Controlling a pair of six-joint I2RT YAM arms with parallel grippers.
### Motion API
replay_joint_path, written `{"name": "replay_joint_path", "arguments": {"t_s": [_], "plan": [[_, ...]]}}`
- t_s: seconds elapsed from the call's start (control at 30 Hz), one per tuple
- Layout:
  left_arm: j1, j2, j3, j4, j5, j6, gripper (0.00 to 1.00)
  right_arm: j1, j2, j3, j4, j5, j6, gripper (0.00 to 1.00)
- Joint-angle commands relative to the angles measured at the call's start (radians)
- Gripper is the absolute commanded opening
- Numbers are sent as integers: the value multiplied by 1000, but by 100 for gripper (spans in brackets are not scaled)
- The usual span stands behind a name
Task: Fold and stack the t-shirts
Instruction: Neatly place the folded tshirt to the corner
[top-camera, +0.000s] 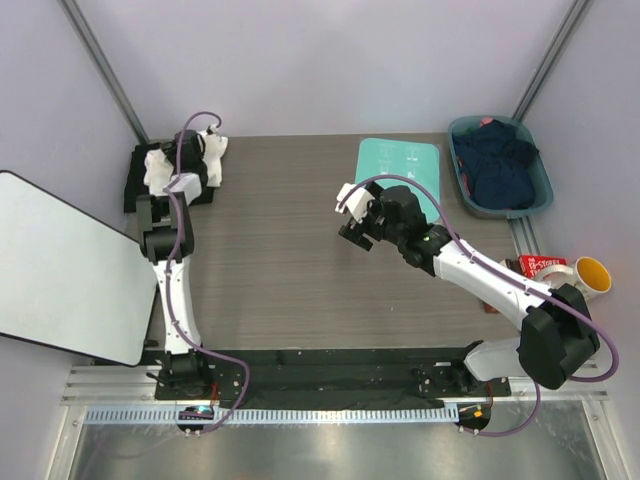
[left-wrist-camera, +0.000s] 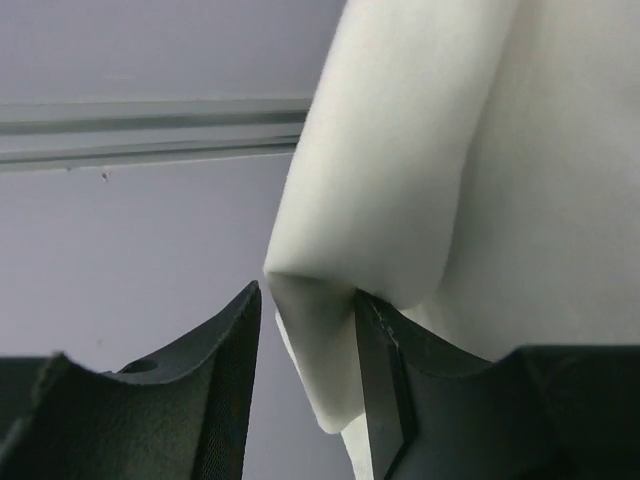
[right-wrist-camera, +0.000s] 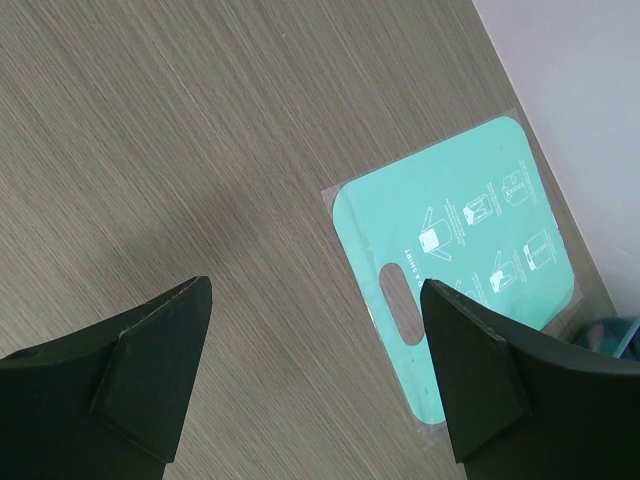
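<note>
Tabletop (top-camera: 270, 250): white t-shirt (left-wrist-camera: 480, 180), teal diagram board (right-wrist-camera: 460, 262)

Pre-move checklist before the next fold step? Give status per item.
1. Left end effector gripping the white t-shirt: not yet, a fold is between the part-open fingers.
2. Right end effector open and empty: ok.
3. Bare table below the right end effector: ok.
4. Teal board lying flat, apart from both arms: ok.
5. White t-shirt free of the black cloth beneath it: cannot tell.
</note>
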Motion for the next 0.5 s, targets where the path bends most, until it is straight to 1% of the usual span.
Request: {"name": "replay_joint_path", "arguments": {"t_s": [0.0, 0.03, 0.1, 0.2, 0.23, 0.33, 0.47], "plan": [[4, 40, 28, 315, -111, 91, 43, 3, 0, 1, 40, 8, -1, 90], [2, 43, 20, 387, -114, 98, 42, 3, 3, 1, 38, 8, -1, 90], [1, 49, -1, 445, -115, 132, 44, 3, 6, 1, 35, 7, 1, 90], [1, 61, -23, 537, -119, 183, 50, 5, 9, -2, 37, 4, 1, 91], [2, 66, -24, 576, -119, 192, 50, 3, 9, -4, 35, 2, 1, 91], [2, 75, -21, 614, -137, 226, 50, 3, 11, -12, 37, -1, 2, 91], [8, 130, 40, 674, -187, 273, 51, 2, 26, 4, 3, -9, 25, 90]]}}
